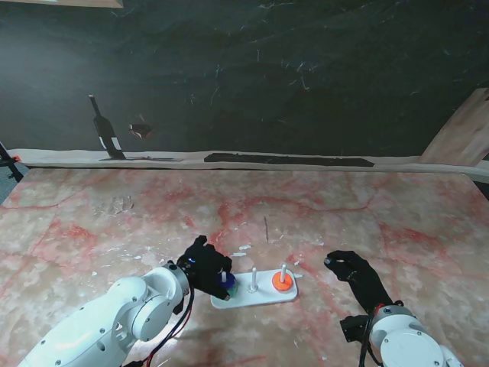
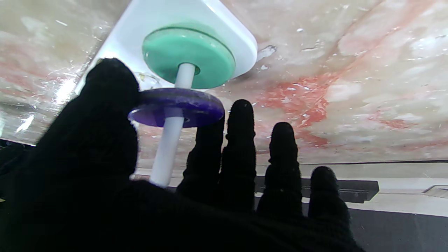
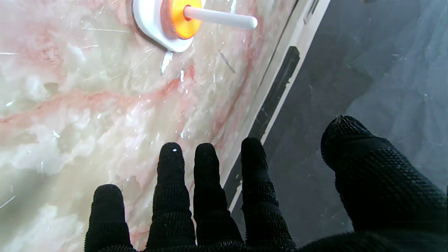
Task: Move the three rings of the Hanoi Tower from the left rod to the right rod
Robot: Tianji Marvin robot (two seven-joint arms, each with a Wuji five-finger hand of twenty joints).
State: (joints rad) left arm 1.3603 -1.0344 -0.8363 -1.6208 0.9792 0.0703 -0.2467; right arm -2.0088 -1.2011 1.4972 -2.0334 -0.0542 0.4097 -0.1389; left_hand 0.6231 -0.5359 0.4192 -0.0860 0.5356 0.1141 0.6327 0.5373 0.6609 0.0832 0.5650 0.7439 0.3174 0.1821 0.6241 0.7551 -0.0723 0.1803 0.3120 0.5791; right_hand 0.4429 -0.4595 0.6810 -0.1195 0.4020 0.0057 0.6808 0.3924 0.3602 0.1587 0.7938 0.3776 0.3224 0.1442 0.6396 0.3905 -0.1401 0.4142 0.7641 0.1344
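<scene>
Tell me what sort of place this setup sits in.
Probably a robotics lab test bench rather than a home. A pink-veined marble-look table holds only a small white Hanoi Tower base, a dark backdrop hangs behind it, and two white arms with black-gloved hands, left hand and right hand, work over it.

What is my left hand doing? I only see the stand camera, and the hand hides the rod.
Observer: The left hand pinches the purple ring between thumb and finger, partway up the left rod.
Operator: Is another ring under it?
Observer: Yes, a green ring lies flat on the white base.
Operator: What's in my other hand?
Observer: Nothing. The right hand has its fingers spread, apart from the orange ring.
</scene>
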